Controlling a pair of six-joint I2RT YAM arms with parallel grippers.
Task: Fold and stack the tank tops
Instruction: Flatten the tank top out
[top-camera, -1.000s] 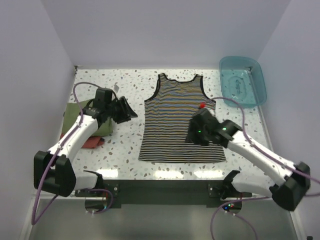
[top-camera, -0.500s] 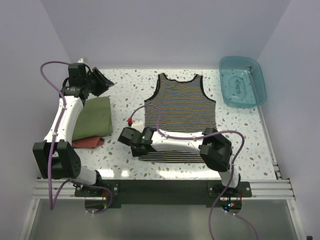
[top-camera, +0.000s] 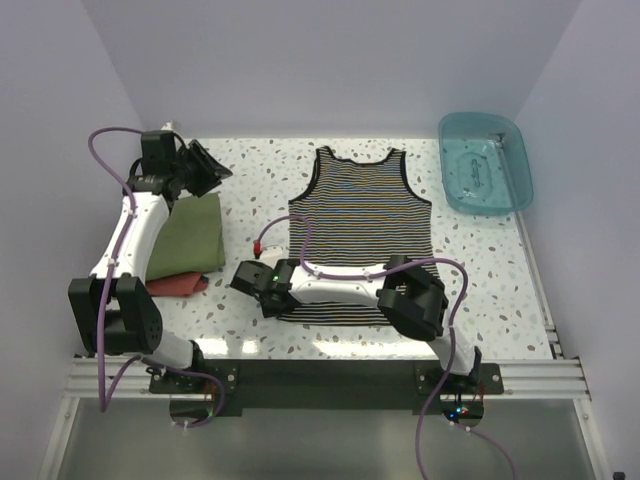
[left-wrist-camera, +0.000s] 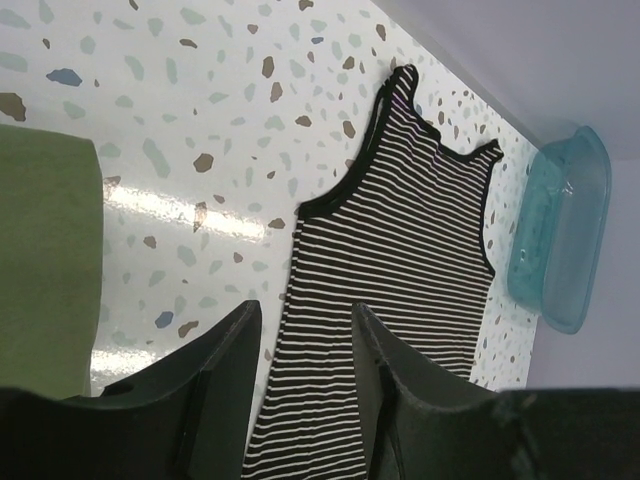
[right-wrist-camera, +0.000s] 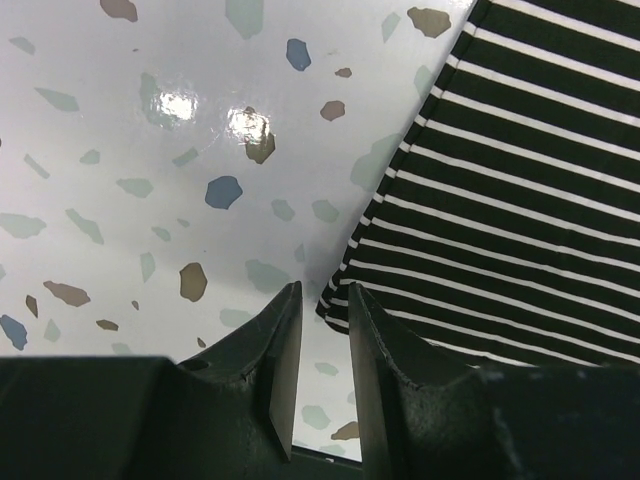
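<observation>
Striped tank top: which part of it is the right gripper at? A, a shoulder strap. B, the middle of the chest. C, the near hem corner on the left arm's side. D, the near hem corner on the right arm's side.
C: the right gripper reaches across to the striped tank top's near hem corner, on the left arm's side.

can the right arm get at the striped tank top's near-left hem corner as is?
Likely yes. The right end effector sits at that corner of the striped tank top, bare table beside it, nothing lying on the cloth there. The left end effector is well away, beyond the green tank top.
</observation>
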